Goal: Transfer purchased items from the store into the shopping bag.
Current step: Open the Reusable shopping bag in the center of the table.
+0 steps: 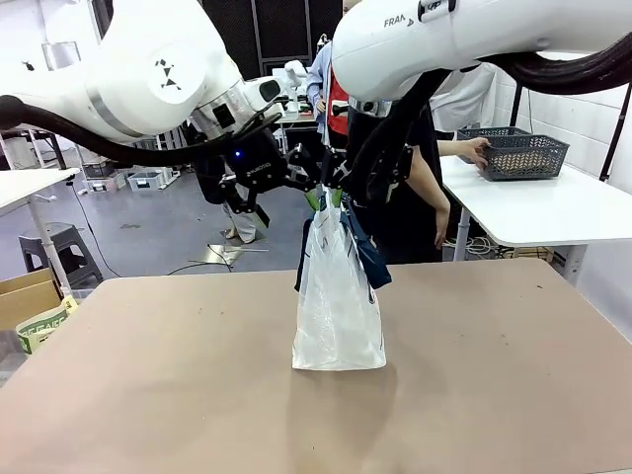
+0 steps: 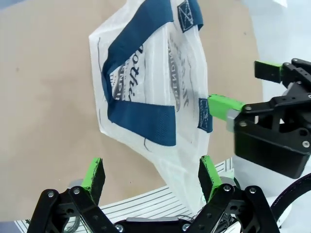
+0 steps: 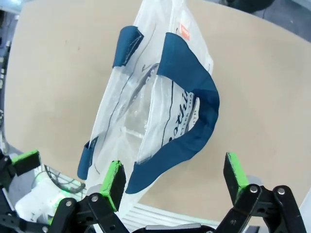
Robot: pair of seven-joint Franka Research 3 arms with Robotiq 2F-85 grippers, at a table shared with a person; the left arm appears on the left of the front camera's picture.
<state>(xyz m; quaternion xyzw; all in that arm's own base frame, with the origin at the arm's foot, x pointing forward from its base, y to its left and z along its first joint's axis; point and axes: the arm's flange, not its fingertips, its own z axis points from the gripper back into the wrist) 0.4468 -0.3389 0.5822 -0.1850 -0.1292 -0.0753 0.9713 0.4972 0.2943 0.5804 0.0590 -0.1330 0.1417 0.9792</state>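
translucent whitish plastic shopping bag with navy handles [image 1: 338, 316] stands upright mid tan table [image 1: 148, 375], well clear of its edges, open tabletop on every side. left gripper [image 2: 151, 165] and right gripper [image 3: 173, 162] both spread wide over its mouth, gripping nothing. what lies inside: too dim to tell.

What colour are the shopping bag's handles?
Dark navy blue; the handles show best in the right wrist view.
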